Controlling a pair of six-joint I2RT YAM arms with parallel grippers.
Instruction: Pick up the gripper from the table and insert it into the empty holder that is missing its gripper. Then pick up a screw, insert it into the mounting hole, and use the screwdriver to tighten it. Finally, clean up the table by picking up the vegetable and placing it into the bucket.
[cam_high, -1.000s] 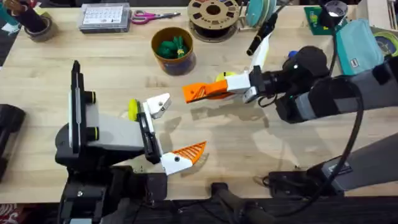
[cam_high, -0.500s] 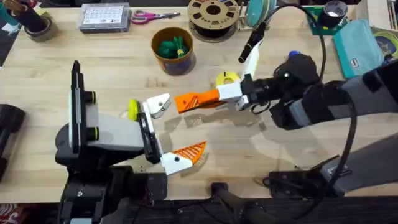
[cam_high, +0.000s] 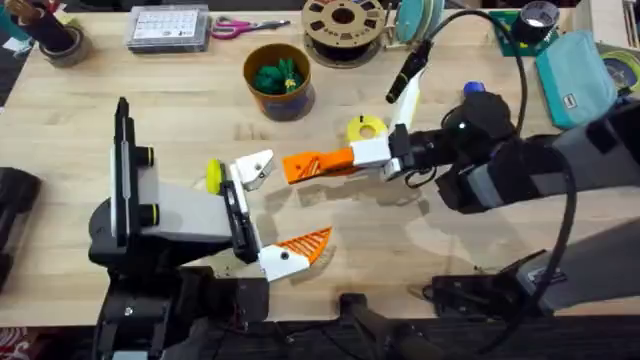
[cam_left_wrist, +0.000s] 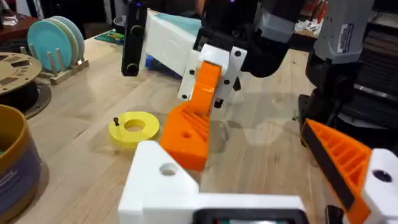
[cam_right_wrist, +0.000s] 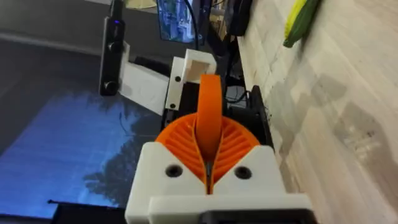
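Lower left of the overhead view, left gripper (cam_high: 275, 205): wide open with nothing between the fingers; the lower finger carries an orange ribbed pad (cam_high: 305, 242), and the upper finger is bare white.
Holder (cam_high: 252, 167): the bare white block at the end of that upper finger, left of the frame's centre, its open side facing right; in the left wrist view it fills the bottom foreground (cam_left_wrist: 158, 177).
Bucket (cam_high: 250, 62): upper middle of the frame, upright on the tabletop (cam_high: 150, 95), well apart from both arms.
Vegetable (cam_high: 278, 73): yellow and green, lying on the tabletop beside the left gripper.
Orange fingertip (cam_high: 308, 165): centre of the frame, held off the tabletop, pointing left at the holder and just beside it; whether the two touch cannot be told.
Yellow ring (cam_high: 365, 127): flat on the tabletop just above the right arm's white fingers.
Right gripper (cam_high: 345, 160): right of centre, closed on the orange fingertip, which stands on edge between the two ribbed pads (cam_right_wrist: 233, 146) in the right wrist view.
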